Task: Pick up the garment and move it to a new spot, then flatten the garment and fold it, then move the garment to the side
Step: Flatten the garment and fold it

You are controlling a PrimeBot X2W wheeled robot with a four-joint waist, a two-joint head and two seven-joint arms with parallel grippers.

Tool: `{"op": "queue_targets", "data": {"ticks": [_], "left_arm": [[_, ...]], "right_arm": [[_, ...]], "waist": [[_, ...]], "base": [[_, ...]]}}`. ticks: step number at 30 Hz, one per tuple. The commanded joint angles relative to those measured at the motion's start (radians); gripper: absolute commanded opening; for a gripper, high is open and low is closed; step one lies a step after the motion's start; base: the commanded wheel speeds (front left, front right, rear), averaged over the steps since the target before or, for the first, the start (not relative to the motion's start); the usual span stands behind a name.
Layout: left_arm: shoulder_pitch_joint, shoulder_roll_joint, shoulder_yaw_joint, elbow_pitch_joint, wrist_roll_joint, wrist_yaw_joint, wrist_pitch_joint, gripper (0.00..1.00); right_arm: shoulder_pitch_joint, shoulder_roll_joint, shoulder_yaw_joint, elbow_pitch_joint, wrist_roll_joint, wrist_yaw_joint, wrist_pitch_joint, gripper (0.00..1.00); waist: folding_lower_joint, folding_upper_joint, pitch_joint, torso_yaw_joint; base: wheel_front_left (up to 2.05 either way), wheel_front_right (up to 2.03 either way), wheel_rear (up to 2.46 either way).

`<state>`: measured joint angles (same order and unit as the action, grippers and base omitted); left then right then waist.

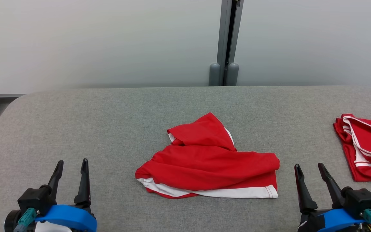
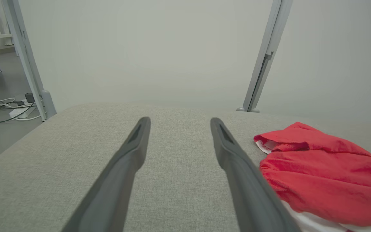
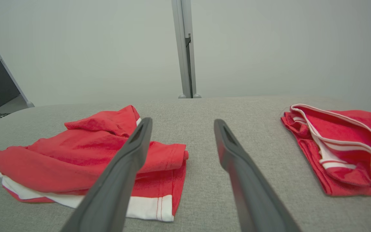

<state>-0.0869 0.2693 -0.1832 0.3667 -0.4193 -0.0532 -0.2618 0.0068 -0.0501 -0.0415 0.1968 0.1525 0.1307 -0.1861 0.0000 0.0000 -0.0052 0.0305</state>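
A crumpled red garment of smooth, thin cloth with broad white bands (image 1: 204,161) lies in a loose heap at the middle of the table, between the two grippers and touching neither. Its upper layer bunches into soft rolls and creases, a folded flap rises to a point at the far side, and a white hem with a stitched edge runs along its near side, ending in a squared corner on the robot's right.

It rests on a table covered in grey, coarsely woven fabric with rounded far corners (image 1: 108,122). Well apart from it, at the table's right edge, lies a second red garment with narrow white stripes (image 1: 364,148), flatter, its striped trim curving in loops.

The left gripper (image 1: 72,161) sits low at the near left, its two long, dark, tapering fingers spread apart with bare cloth-covered table between them, holding nothing. The right gripper (image 1: 309,165) sits at the near right, between the two garments, its fingers likewise apart and empty.

Behind the table stands a pale, matt wall panel (image 1: 108,42), split by an upright grey metal post (image 1: 225,42) with two rounded feet.
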Motion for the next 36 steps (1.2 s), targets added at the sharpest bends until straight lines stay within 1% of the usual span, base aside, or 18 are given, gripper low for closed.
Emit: {"op": "queue_targets", "data": {"ticks": [1, 4, 15, 18, 22, 29, 33, 36], "left_arm": [[0.0, -0.003, 0.003, 0.004, 0.004, -0.003, -0.004, 1.0], [-0.007, -0.011, 0.009, 0.016, 0.016, -0.015, -0.004, 1.0], [-0.011, -0.037, 0.028, 0.041, 0.043, -0.039, -0.004, 1.0], [-0.009, -0.043, 0.023, 0.052, 0.048, -0.046, -0.004, 1.0], [-0.008, -0.053, -0.009, 0.095, 0.045, -0.057, -0.002, 1.0], [-0.055, -0.077, -0.089, 0.213, 0.023, -0.072, 0.03, 1.0], [-0.092, -0.081, -0.135, 0.284, 0.006, -0.078, 0.036, 1.0], [-0.121, -0.082, -0.154, 0.329, -0.011, -0.079, 0.033, 1.0]], "right_arm": [[0.014, -0.001, 0.0, -0.003, 0.002, 0.0, -0.004, 1.0], [0.013, -0.001, -0.002, -0.004, 0.003, 0.0, -0.007, 1.0], [0.006, -0.001, -0.002, -0.006, 0.003, 0.0, -0.008, 1.0], [0.008, -0.001, 0.01, 0.001, 0.018, 0.0, 0.013, 1.0], [0.009, -0.001, 0.046, 0.001, 0.037, 0.0, 0.044, 1.0], [0.015, -0.001, 0.124, 0.042, 0.051, 0.0, 0.12, 1.0], [0.011, -0.001, 0.139, 0.081, 0.049, 0.0, 0.174, 1.0], [-0.012, -0.001, 0.145, 0.105, 0.047, 0.0, 0.194, 1.0]], "waist": [[0.0, 0.0, 0.0, -0.001], [0.0, 0.0, 0.0, -0.003], [0.0, 0.0, 0.003, -0.007], [0.0, 0.0, 0.004, -0.01], [0.0, 0.0, 0.01, -0.021], [0.0, 0.0, 0.03, -0.043], [0.0, 0.0, 0.043, -0.057], [0.0, 0.0, 0.058, -0.069]], "base": [[0.0, 0.0, 0.0], [0.0, 0.0, 0.0], [0.0, 0.0, 0.0], [0.0, 0.0, 0.0], [0.0, 0.0, 0.0], [0.0, 0.0, 0.0], [0.0, 0.0, 0.0], [0.0, 0.0, 0.0]]}}
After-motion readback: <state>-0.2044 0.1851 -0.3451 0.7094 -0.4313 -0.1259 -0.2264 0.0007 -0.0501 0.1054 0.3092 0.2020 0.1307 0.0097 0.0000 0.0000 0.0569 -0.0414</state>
